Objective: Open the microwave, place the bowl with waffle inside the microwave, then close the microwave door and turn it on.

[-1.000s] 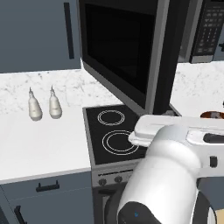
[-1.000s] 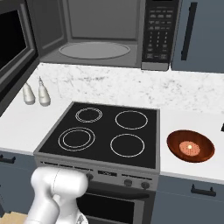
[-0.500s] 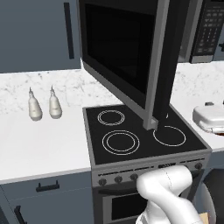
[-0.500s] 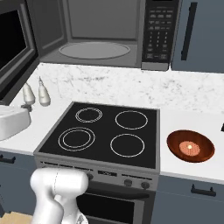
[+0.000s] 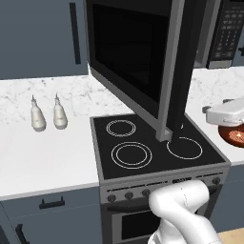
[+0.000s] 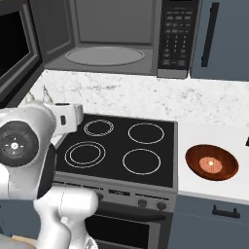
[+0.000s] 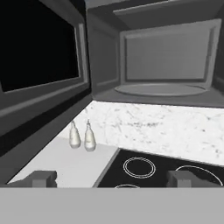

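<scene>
Reddish-brown, the bowl (image 6: 212,162) sits on the white worktop (image 6: 228,187) just to the right of the stove (image 6: 121,146), with the waffle (image 6: 211,163) lying in its middle. In the left base view I see the bowl (image 5: 234,135) partly under the white hand of my arm. The microwave (image 6: 114,36) above the stove has its door (image 5: 136,59) swung wide open, and the inside with the round plate is free, so I judge the first step as done and the bowl as the next thing to take.

My claw (image 7: 109,178) has its two tips (image 7: 41,177) wide apart and holds nothing; it looks toward the open microwave and the two bottles (image 7: 83,136), not yet toward the bowl.

I think the bowl is light and stiff, probably smooth, so it can slip or tip if I pinch it badly. It is shallow and the rim is thin, so I would take it on the rim, one tip inside and one outside, on the side away from the waffle. The waffle is loose in it, so I must keep the bowl level when I lift it up to the microwave.
</scene>
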